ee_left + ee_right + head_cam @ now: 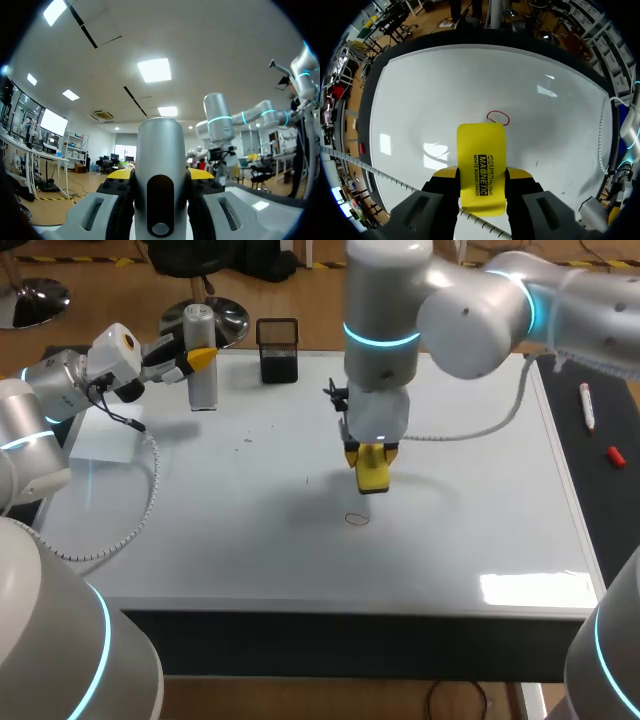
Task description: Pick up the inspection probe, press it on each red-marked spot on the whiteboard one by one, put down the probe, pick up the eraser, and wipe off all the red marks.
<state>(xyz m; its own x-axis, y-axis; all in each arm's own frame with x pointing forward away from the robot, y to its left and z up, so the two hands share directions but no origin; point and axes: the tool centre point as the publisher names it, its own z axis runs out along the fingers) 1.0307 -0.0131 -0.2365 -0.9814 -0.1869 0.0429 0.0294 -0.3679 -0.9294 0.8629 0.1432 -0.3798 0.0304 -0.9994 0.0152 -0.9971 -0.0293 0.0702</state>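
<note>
Eraser (481, 150) — pinched in the right gripper (482, 176) just short of the one red mark (357, 519) in view on the whiteboard (480, 500) — puts the task at wiping, next calling for a pressed sweep over that ring, while the left gripper (203, 358) clasps the probe (202, 385) upright at the board's far-left corner.

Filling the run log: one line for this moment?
left gripper: shut on inspection probe | right gripper: shut on eraser over whiteboard | red mark: unwiped, just ahead of eraser

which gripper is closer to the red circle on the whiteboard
Right. The right gripper, shut on the eraser, is just beside the red circle; the left gripper, holding the probe, is at the whiteboard's far left corner.
</note>
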